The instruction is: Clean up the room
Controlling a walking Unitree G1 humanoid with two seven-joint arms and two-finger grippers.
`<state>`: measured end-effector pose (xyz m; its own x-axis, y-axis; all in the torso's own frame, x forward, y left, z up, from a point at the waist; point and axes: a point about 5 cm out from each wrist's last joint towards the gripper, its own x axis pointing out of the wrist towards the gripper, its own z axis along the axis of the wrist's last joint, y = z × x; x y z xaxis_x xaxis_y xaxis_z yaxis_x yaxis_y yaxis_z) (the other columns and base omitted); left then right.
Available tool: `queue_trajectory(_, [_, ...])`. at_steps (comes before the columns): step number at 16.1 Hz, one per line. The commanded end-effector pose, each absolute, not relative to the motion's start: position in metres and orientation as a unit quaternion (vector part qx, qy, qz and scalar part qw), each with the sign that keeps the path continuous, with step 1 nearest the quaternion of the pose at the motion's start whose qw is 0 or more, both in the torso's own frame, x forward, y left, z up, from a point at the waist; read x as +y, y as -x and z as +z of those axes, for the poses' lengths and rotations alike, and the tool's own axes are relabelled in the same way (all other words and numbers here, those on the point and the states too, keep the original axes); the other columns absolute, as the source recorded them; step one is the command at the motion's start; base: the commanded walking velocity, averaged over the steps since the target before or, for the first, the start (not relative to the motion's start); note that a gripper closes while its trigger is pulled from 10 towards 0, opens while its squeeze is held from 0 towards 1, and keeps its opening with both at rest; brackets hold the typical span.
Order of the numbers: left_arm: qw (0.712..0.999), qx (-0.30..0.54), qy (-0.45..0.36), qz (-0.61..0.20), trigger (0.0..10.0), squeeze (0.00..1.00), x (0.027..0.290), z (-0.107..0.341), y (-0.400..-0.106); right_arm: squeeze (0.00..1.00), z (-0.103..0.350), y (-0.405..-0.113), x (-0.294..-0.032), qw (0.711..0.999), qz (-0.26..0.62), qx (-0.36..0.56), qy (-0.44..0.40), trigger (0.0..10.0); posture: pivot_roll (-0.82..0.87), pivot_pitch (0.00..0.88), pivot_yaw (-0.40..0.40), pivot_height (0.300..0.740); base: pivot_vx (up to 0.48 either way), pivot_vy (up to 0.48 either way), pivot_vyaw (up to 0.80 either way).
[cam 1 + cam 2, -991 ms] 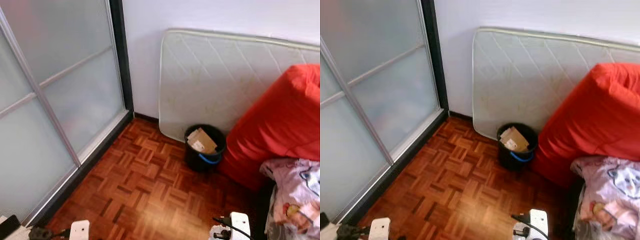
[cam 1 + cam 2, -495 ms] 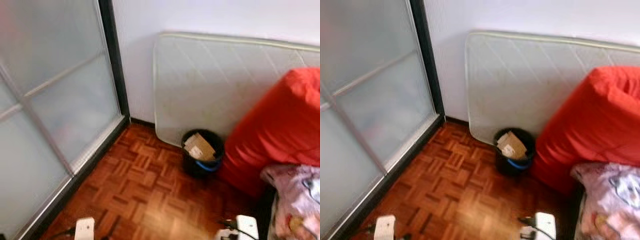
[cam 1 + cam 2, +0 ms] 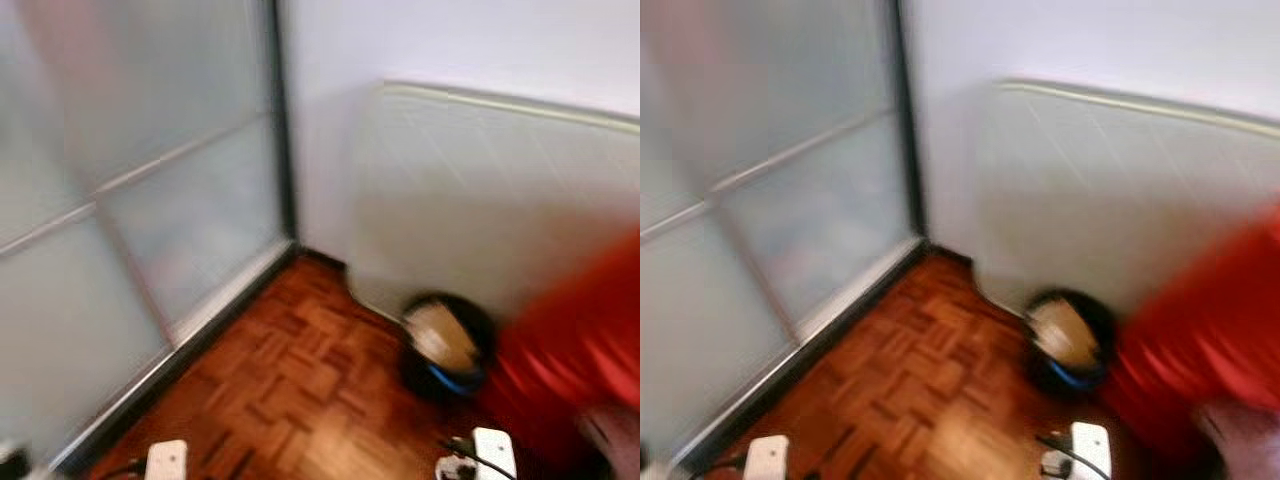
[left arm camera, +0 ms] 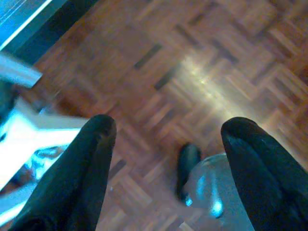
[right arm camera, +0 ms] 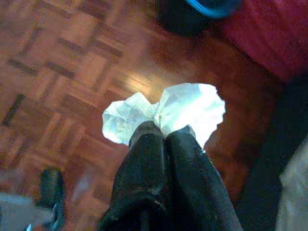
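Parquet floor (image 3: 290,370) holds a black bin (image 3: 447,345) with cardboard (image 3: 440,336); right gripper (image 5: 166,132) pinches crumpled tissue (image 5: 187,108), left gripper (image 4: 168,132) gapes.

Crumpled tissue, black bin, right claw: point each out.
crumpled tissue (image 5: 190,108), right wrist view, middle of the wad.
black bin (image 3: 447,345), left eye view, its contents at the rim.
right claw (image 5: 163,134), right wrist view, between its fingertips, pinching the tissue.
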<state>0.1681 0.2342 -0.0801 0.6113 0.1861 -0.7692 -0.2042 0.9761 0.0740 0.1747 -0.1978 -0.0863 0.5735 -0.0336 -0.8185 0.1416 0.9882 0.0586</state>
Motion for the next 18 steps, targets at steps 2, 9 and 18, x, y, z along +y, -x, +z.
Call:
queue_trajectory(2, [0.894,0.434,0.005,0.111,10.0,0.0,0.238,-0.0807,-0.1651,0.0,-0.084,-0.1827,-0.188,0.889,-0.042,0.451,-0.07,10.0,0.09,0.0,-0.025,0.74,0.48,0.0,0.31])
queue_trajectory(9, [0.894,0.434,0.007,0.112,10.0,0.0,0.2371,-0.0809,-0.1653,0.0,-0.0836,-0.1828,-0.1904,0.889,-0.051,0.448,-0.078,10.0,0.1,0.0,-0.029,0.74,0.48,0.0,0.0])
queue_trajectory(18, [0.894,0.434,0.01,0.113,10.0,0.0,0.2368,-0.081,-0.1652,0.0,-0.0839,-0.1826,-0.1905,0.887,-0.052,0.451,-0.077,10.0,0.1,0.0,-0.029,0.74,0.465,0.0,-0.5])
